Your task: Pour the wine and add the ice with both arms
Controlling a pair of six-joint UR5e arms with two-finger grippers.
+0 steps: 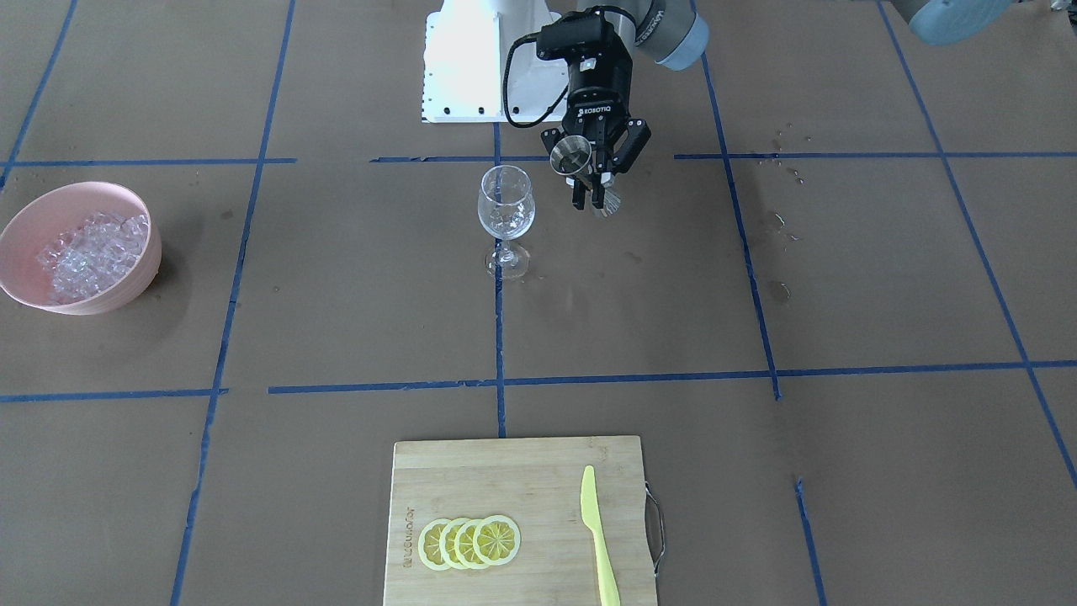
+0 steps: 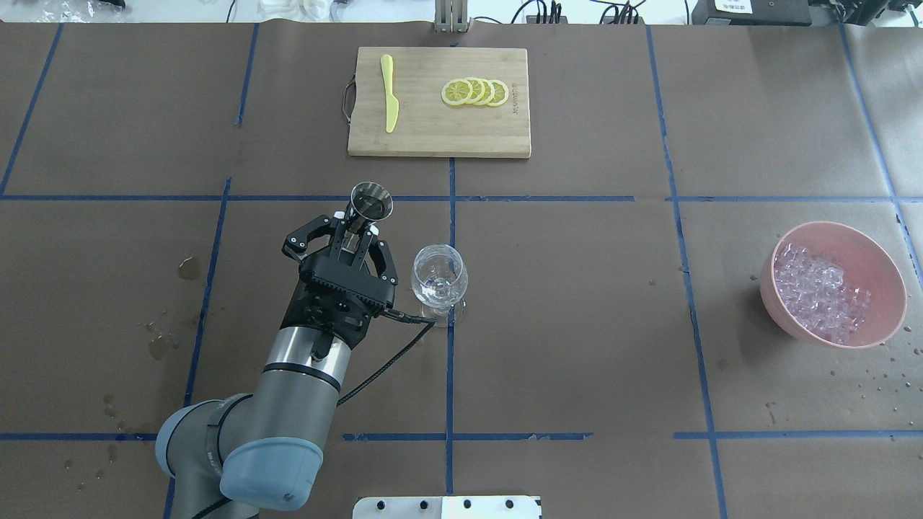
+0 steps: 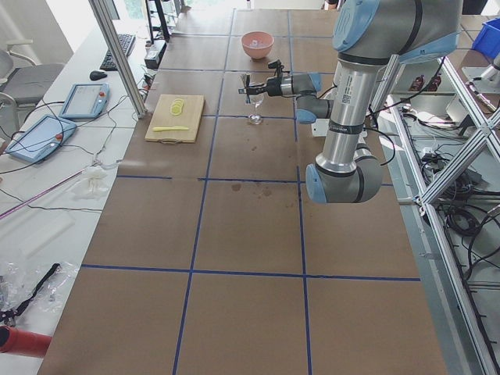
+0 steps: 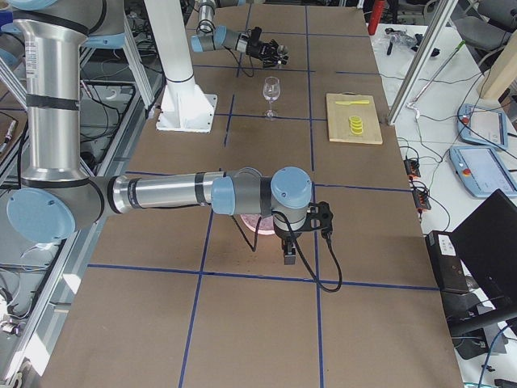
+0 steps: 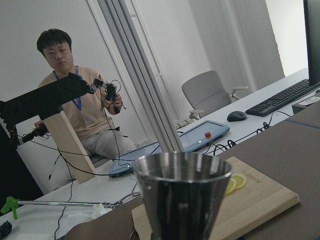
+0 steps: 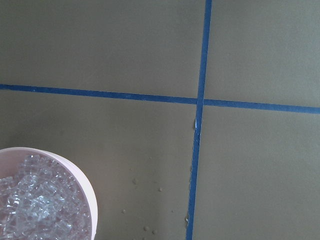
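My left gripper (image 1: 593, 187) (image 2: 358, 232) is shut on a steel measuring cup (image 1: 570, 156) (image 2: 371, 201) (image 5: 182, 194), held tilted in the air just beside the wine glass (image 1: 506, 215) (image 2: 439, 278), not above it. The glass stands upright on the brown table. Wine does not show in any view, and the cup's inside looks empty. Ice (image 1: 91, 252) (image 2: 818, 287) (image 6: 37, 205) fills a pink bowl (image 1: 126, 290) (image 2: 888, 268) (image 6: 93, 206). The right gripper (image 4: 291, 252) hangs by that bowl, seen only from the right side, so I cannot tell its state.
A wooden cutting board (image 1: 505, 480) (image 2: 433, 137) carries several lemon slices (image 1: 469, 541) and a yellow knife (image 1: 597, 539). Water spots (image 1: 778, 223) mark the table. The white pedestal base (image 1: 471, 76) stands behind the glass. A person (image 5: 75, 115) sits beyond the table.
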